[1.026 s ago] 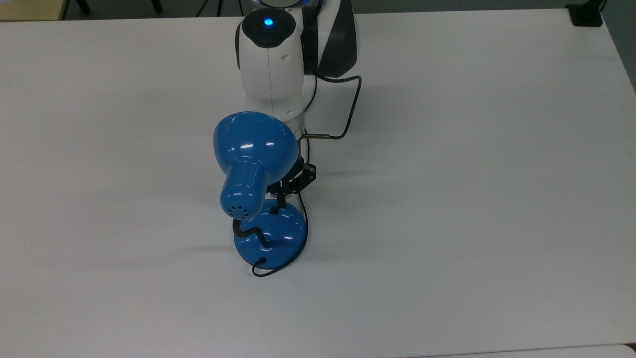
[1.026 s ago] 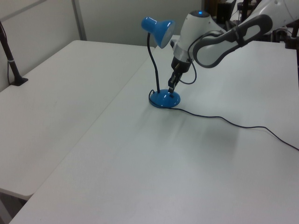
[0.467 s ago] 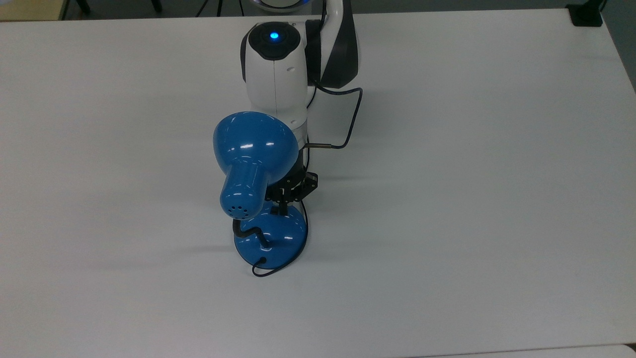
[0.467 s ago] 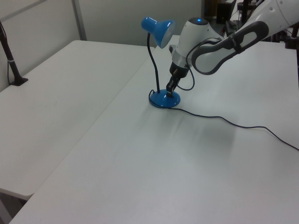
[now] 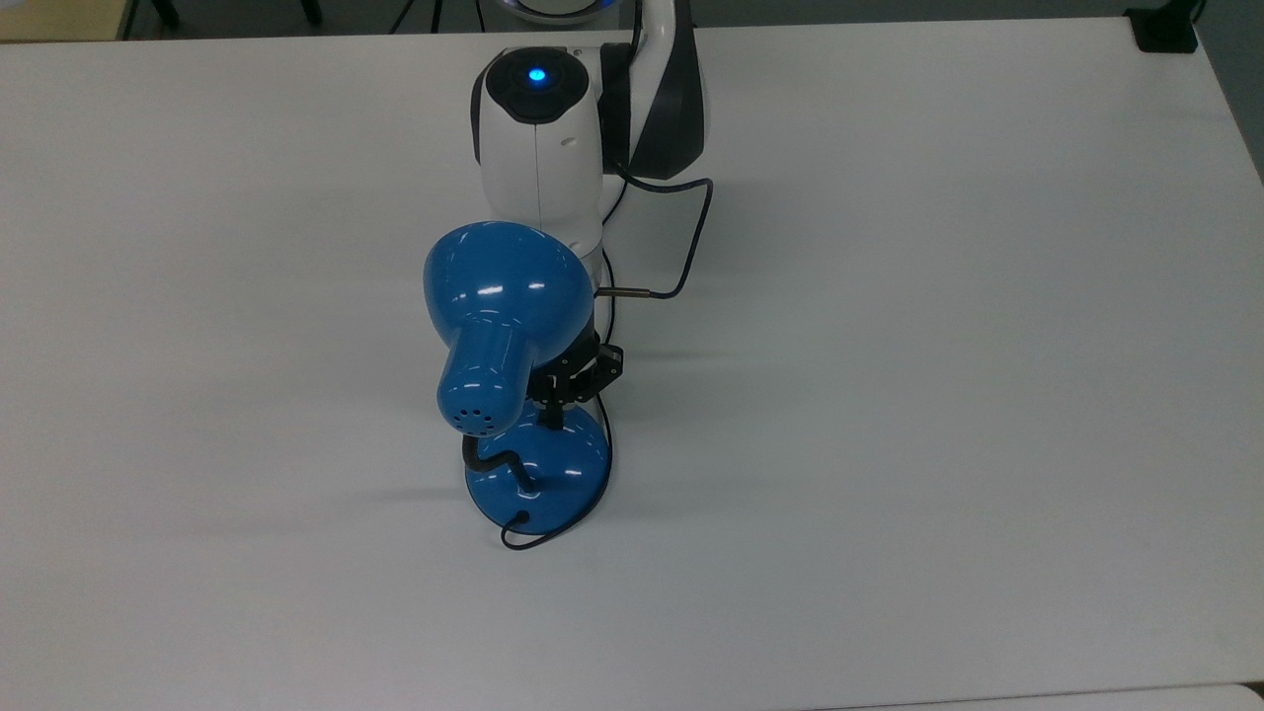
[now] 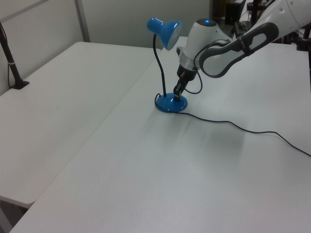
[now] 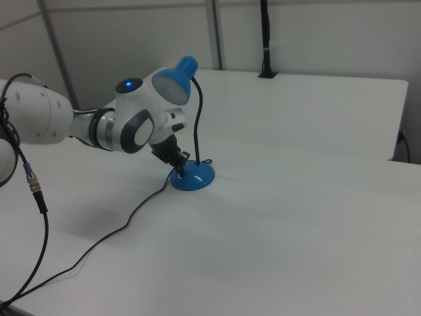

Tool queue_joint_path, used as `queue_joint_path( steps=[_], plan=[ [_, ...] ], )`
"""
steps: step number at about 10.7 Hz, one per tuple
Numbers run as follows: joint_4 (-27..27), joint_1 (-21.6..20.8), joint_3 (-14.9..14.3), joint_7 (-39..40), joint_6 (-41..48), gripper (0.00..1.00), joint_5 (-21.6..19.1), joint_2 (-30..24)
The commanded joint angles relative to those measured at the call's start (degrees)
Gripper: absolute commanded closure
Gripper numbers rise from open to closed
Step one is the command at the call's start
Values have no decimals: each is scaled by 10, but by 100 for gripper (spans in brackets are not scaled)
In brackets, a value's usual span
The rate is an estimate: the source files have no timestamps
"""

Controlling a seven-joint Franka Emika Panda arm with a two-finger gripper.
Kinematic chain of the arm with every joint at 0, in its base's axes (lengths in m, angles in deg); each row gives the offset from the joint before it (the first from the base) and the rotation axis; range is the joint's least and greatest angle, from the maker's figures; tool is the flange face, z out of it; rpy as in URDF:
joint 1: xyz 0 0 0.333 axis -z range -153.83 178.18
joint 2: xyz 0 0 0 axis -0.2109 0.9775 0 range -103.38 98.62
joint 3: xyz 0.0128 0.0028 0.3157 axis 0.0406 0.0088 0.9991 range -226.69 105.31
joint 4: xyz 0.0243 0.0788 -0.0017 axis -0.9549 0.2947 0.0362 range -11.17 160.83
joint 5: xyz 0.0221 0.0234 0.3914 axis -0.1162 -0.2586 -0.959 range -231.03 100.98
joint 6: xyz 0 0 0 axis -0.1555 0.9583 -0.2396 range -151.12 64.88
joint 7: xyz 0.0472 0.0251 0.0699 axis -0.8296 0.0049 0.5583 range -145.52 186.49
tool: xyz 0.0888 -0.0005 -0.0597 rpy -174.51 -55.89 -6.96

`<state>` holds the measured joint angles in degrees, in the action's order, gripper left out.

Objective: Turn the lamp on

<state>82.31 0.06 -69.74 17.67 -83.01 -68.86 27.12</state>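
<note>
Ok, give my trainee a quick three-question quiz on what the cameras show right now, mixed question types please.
1. True or false: the gripper is at the round domed base of the glossy blue metal desk lamp.
2. In the left view, the lamp's thin black cord trails toward that picture's: A) left, B) right?
3. Fill in: the lamp stands on a ___ table.

Key: 1 true; 2 B; 3 white.

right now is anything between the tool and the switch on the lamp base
Nothing visible is. The tool is down on the lamp's base where the switch sits; the shade overhangs it in the top view, but the left view shows it high above, clear of the tip.
</note>
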Motion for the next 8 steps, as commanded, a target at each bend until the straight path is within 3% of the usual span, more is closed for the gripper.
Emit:
queue_joint_path(
  steps=[1,6,8],
  plan=[
    [-12,-3,-5,-11,-14,100,11,20],
    [-52,2,-7,-15,-14,100,11,67],
    [-28,3,-8,-11,-11,100,9,23]
  ],
)
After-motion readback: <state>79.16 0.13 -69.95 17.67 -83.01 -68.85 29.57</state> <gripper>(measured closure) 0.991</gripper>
